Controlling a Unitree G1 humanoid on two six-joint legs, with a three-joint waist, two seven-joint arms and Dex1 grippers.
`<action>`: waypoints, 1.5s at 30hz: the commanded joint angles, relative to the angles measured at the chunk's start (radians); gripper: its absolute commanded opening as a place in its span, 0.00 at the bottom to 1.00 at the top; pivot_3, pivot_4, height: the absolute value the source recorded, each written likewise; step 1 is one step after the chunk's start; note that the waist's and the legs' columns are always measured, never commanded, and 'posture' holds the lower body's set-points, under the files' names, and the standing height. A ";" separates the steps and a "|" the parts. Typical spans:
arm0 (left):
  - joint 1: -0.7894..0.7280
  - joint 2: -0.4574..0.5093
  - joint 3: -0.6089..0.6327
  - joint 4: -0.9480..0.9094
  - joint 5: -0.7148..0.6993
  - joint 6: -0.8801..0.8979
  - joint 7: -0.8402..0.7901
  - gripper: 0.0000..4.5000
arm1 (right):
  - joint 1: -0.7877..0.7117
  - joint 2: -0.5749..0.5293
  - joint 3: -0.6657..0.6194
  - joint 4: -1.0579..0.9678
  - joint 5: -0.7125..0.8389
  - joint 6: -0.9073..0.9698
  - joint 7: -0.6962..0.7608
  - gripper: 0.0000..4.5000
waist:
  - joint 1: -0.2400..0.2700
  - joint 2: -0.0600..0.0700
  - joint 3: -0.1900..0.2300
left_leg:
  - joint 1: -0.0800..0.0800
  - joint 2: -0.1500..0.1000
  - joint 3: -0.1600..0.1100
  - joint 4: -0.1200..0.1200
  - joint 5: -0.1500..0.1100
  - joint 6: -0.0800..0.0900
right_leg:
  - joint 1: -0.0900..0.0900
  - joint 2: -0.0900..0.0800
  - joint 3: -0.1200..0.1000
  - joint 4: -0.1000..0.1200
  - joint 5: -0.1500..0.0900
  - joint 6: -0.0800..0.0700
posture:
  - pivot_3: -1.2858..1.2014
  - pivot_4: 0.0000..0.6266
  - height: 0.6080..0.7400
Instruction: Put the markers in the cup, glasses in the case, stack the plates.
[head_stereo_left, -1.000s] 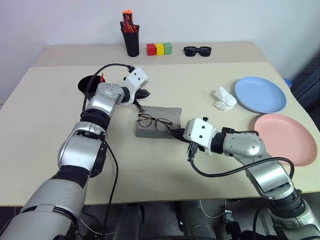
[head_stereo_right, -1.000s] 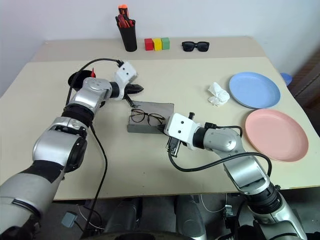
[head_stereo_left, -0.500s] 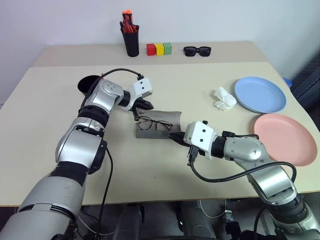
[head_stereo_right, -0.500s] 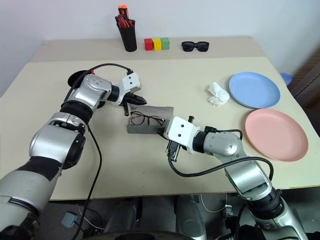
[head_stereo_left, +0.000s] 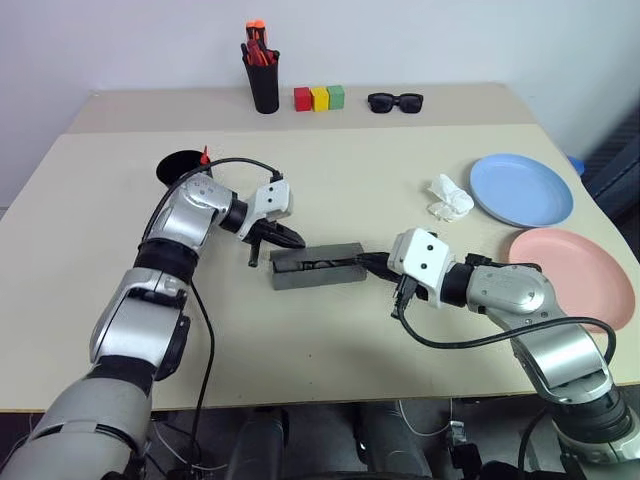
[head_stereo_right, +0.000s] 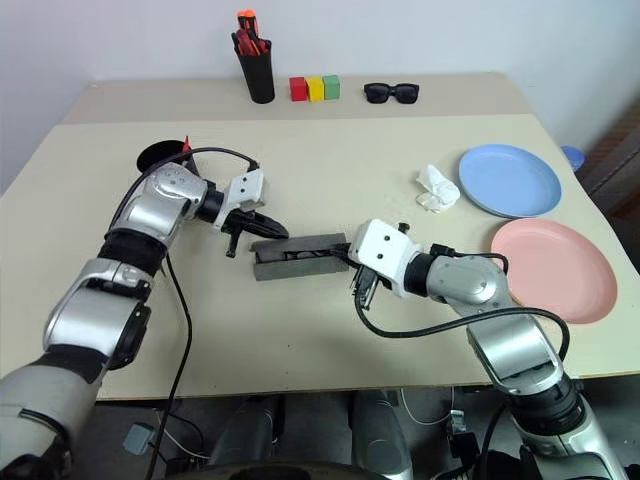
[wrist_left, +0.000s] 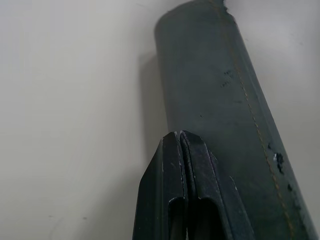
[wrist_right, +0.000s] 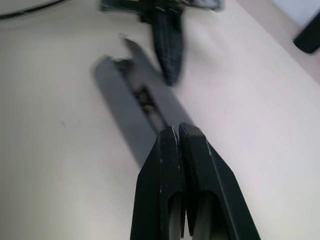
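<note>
Two closed grippers meet at either end of the grey case.

From the left: the black cup is half hidden behind the left arm, with one red marker tip showing at its rim. The left gripper, fingers pressed together and empty, rests at the case. The flap looks nearly folded over, and the glasses are barely discernible inside. The right gripper, also closed and empty, touches the case's other end. Two plates lie apart: one blue plate, one pink plate.
</note>
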 joint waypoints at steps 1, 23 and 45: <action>0.056 0.022 -0.032 -0.106 -0.004 0.013 -0.004 0.00 | -0.014 -0.005 -0.037 0.003 0.013 -0.006 -0.012 0.01 | 0.000 0.000 0.000 | 0.000 0.000 0.000 0.000 0.000 0.000 | 0.000 0.000 0.000 0.000 0.000 0.000 | 0.52 0.24 1.00; 0.230 0.096 -0.021 -0.485 -0.176 0.247 0.076 0.00 | -0.028 -0.035 -0.060 0.053 0.013 -0.016 -0.024 0.01 | 0.001 0.001 -0.001 | 0.001 0.000 0.000 0.001 0.000 0.000 | 0.001 0.000 0.000 0.000 0.000 0.000 | 0.52 0.24 1.00; -0.050 0.004 0.005 0.023 -0.053 0.141 0.461 0.00 | 0.016 -0.044 -0.064 -0.014 0.047 0.012 -0.022 0.01 | 0.005 0.000 0.000 | 0.000 0.000 0.000 0.002 0.000 0.000 | 0.001 0.000 0.000 0.000 0.000 0.000 | 0.52 0.24 1.00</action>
